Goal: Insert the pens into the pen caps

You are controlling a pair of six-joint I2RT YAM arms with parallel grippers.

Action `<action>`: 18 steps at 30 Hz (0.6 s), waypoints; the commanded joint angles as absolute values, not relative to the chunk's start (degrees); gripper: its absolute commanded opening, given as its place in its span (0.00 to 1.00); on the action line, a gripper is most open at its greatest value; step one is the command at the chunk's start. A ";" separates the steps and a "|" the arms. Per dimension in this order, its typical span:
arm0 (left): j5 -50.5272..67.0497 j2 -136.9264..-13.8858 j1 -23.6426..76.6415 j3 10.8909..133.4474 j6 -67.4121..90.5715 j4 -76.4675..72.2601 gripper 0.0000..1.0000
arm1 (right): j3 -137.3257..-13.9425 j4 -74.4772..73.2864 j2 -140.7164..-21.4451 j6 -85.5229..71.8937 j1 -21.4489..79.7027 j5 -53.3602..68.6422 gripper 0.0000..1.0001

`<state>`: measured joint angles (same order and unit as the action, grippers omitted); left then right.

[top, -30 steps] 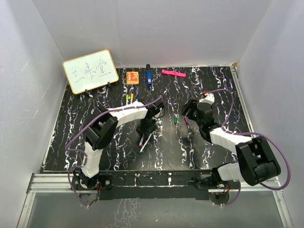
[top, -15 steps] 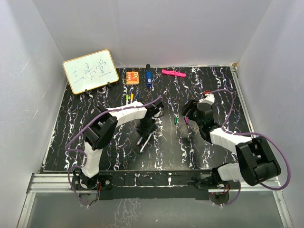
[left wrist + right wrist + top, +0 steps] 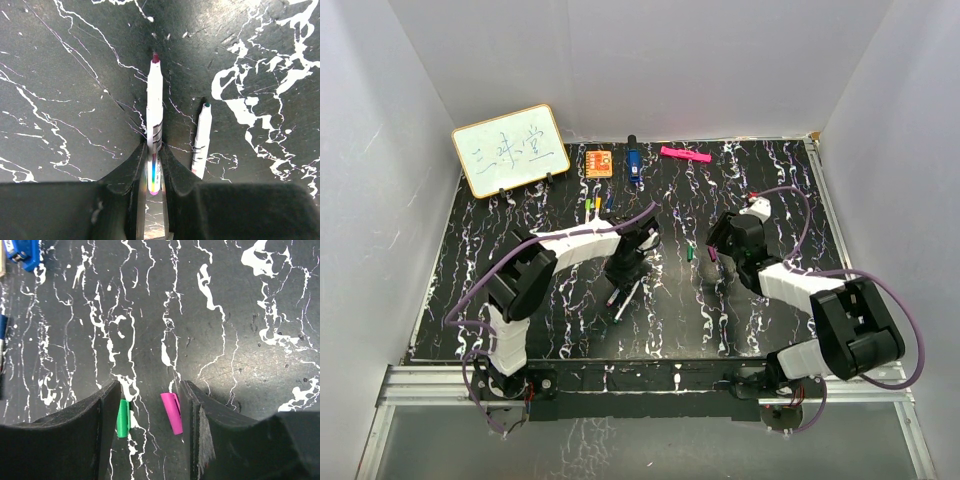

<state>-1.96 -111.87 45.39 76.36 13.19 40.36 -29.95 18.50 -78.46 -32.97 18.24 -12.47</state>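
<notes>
My left gripper is shut on the rear end of a white pen whose magenta tip points away from me; the pen lies on the black marbled table. A second white pen with a dark green tip lies just right of it, free. From above, the left gripper stands over these pens. My right gripper is open and low over the table, with a green pen cap and a magenta pen cap lying ahead of it. The green cap also shows from above.
At the back stand a whiteboard, an orange block, a dark blue block and a pink bar. More small caps and pens lie behind the left gripper. White walls enclose the table.
The left jaws have closed onto the magenta-tipped pen and the left elbow has swung left. The right jaws have narrowed, still short of the two caps.
</notes>
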 commanded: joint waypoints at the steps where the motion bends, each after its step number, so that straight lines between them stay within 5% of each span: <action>1: 0.36 -112.15 45.44 74.69 12.16 38.43 0.00 | -34.31 15.62 -80.28 -32.17 18.00 -14.92 0.46; 18: 5.10 -108.20 45.42 87.87 8.69 51.19 0.00 | -39.87 3.19 -86.13 -31.91 18.07 -13.14 0.38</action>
<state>2.94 -111.70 45.28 84.79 10.02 46.11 -36.32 6.07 -84.58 -32.82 18.24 -12.95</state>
